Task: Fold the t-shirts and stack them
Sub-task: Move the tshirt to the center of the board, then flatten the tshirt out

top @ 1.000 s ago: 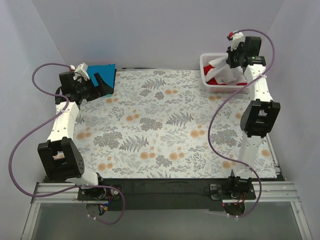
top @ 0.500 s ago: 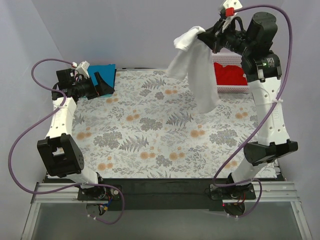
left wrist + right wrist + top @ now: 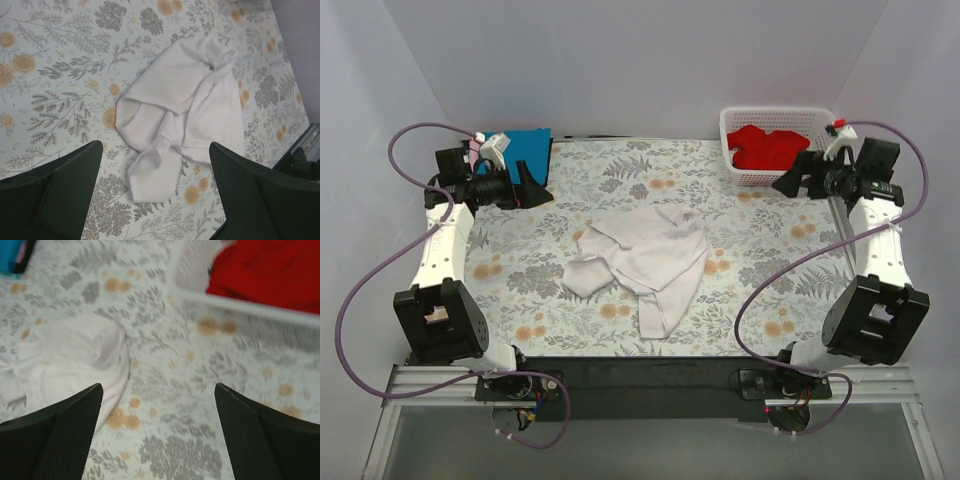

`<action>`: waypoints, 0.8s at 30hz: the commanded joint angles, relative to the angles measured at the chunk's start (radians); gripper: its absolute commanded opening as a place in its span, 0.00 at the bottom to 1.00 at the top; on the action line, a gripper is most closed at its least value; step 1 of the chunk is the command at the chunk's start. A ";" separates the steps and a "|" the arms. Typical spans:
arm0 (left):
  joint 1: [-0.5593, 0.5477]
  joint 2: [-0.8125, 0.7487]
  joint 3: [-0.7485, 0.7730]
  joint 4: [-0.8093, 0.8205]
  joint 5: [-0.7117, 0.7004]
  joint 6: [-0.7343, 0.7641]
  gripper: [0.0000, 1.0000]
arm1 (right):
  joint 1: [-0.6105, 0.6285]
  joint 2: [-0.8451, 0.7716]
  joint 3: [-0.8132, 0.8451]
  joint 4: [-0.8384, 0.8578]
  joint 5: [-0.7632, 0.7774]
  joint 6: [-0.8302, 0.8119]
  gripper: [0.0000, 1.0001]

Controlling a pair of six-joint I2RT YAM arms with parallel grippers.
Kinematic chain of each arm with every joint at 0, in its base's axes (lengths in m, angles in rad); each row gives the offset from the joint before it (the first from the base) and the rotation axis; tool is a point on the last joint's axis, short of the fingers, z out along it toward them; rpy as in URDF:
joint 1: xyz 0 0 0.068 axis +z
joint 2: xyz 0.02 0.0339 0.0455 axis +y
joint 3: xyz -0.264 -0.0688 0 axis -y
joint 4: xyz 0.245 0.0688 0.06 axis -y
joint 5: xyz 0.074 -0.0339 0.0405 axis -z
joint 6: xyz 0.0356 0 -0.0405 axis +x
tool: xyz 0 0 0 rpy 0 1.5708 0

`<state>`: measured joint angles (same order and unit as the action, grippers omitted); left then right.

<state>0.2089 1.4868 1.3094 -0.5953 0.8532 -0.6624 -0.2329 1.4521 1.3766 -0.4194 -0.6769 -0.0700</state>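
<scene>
Crumpled white cloth t-shirt [image 3: 645,262] is laid on the bench [image 3: 770,270], near-left of the white plastic lattice basket [image 3: 775,118], long axis roughly basketward, flanked about evenly by left gripper [image 3: 532,180] and right gripper [image 3: 785,180], both released, empty.

A white t-shirt [image 3: 65,360] is seen lying crumpled on the floral tabletop [image 3: 190,405] at left. A red t-shirt [image 3: 270,270] is sitting in the white basket [image 3: 240,304], upper right. The jaws are spread wide at the lower corners.
</scene>
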 commanded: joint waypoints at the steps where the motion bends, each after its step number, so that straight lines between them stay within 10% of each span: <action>1: -0.048 -0.030 -0.059 -0.078 -0.011 0.171 0.87 | -0.025 -0.035 -0.112 -0.082 -0.047 -0.112 0.97; 16: -0.339 0.272 -0.059 -0.049 -0.356 0.167 0.49 | 0.660 0.042 -0.225 -0.121 0.213 -0.257 0.69; 24: -0.347 0.314 -0.104 -0.097 -0.367 0.133 0.53 | 0.911 0.190 -0.177 -0.038 0.348 -0.241 0.70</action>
<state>-0.1333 1.8362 1.2221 -0.6773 0.5011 -0.5144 0.6243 1.5909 1.1522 -0.5137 -0.4160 -0.3115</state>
